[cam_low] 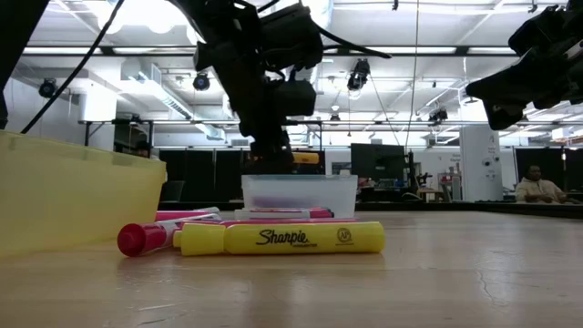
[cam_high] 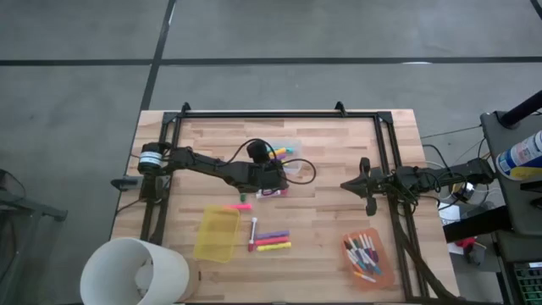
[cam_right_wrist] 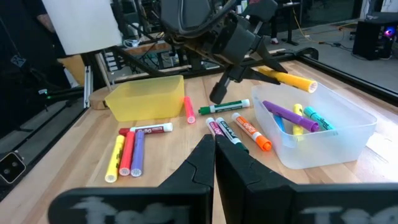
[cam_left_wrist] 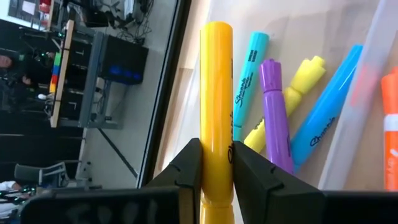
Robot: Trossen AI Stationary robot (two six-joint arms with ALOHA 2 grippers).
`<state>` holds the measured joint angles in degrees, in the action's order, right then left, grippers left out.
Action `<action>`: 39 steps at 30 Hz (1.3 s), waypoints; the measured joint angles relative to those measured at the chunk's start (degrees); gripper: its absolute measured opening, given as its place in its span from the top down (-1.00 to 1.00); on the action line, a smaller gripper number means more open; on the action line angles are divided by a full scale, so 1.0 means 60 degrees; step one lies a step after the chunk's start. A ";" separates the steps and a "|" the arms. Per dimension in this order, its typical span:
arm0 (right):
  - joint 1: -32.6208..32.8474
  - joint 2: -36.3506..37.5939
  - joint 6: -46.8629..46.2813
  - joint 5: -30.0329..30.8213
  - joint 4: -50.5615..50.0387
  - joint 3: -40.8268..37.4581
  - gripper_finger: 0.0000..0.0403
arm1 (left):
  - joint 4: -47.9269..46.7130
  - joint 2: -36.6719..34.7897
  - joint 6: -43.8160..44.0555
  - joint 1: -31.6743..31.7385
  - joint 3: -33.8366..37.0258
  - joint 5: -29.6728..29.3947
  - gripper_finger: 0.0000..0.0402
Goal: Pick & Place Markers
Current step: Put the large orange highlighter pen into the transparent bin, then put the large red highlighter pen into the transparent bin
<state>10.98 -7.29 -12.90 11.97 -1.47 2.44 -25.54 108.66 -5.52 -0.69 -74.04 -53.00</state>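
The left end effector [cam_left_wrist: 216,171] is squeezing a yellow marker [cam_left_wrist: 216,93] and holding it over the clear bin [cam_right_wrist: 348,134], near the middle of the desk [cam_high: 339,144]. This looks like the drop step. Next it should open its fingers so the marker falls in with the others. The left arm reaches in from 9 o'clock. The right end effector [cam_right_wrist: 214,155] waits at 3 o'clock, fingers pressed together, holding nothing.

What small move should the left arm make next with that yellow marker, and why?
Probably open and drop it. The left gripper is shut on the yellow marker, held above the clear bin, where purple, blue and yellow markers already lie. The right gripper waits shut, apart.
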 joint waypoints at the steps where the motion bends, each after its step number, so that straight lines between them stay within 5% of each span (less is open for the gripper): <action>1: 0.0000 0.0001 0.0001 0.0000 0.0002 0.0001 0.96 | 0.0006 0.0000 0.0001 0.0000 -0.0025 0.0038 0.68; 8: 0.0000 0.0000 0.0001 -0.0002 0.0001 0.0003 0.96 | 0.0178 0.0000 0.0267 0.0036 -0.0048 0.0554 0.66; 19: -0.0003 0.0000 0.0003 0.0000 0.0003 0.0000 0.96 | 0.0178 0.0000 0.0370 0.0033 -0.0048 0.0674 0.27; 39: 0.0000 0.0002 0.0000 0.0000 0.0001 0.0000 0.96 | 0.0132 -0.0017 0.0675 -0.0573 -0.0814 0.1092 0.26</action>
<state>10.98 -7.28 -12.90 11.97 -1.46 2.44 -24.75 108.56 -1.47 -4.13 -78.92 -46.45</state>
